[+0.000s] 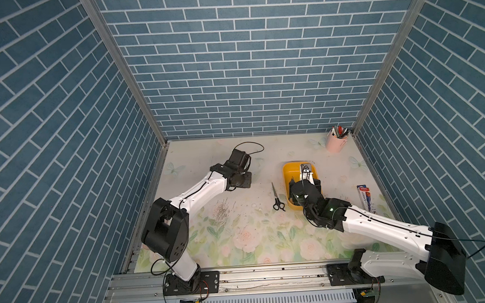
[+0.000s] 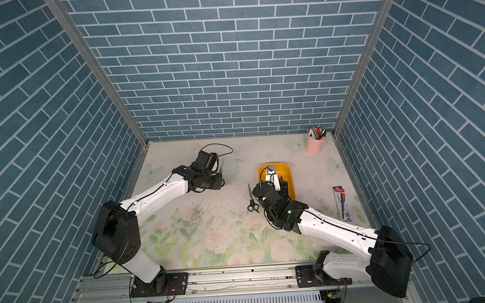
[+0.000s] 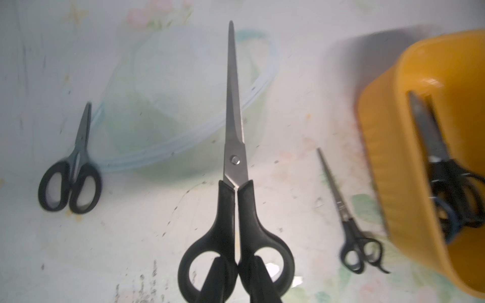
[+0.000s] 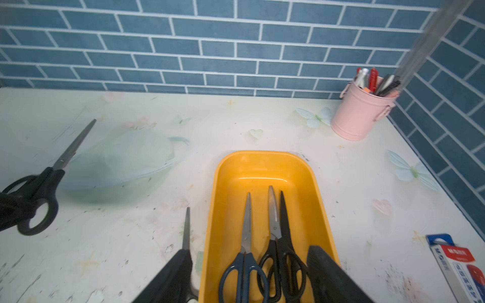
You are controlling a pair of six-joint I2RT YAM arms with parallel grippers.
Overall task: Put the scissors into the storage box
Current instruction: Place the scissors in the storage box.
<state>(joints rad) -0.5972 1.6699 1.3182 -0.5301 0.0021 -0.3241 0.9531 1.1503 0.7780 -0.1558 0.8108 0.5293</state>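
Observation:
My left gripper [image 3: 237,278] is shut on the loop handles of a large black-handled pair of scissors [image 3: 235,147], held above the table with the blades pointing away. A small pair [image 3: 70,181] lies on the table to one side. A thin pair [image 1: 276,197] lies beside the yellow storage box [image 1: 289,169]. The box [image 4: 262,168] holds a bluish-handled pair [image 4: 245,249] and black-handled ones [image 4: 280,244]. My right gripper [image 4: 249,278] hangs open over the box's near end, holding nothing.
A pink pen cup [image 1: 336,141] stands in the back right corner. A flat red, white and blue pack [image 1: 366,197] lies by the right wall. Blue brick walls close in three sides of the floral table [image 1: 240,237].

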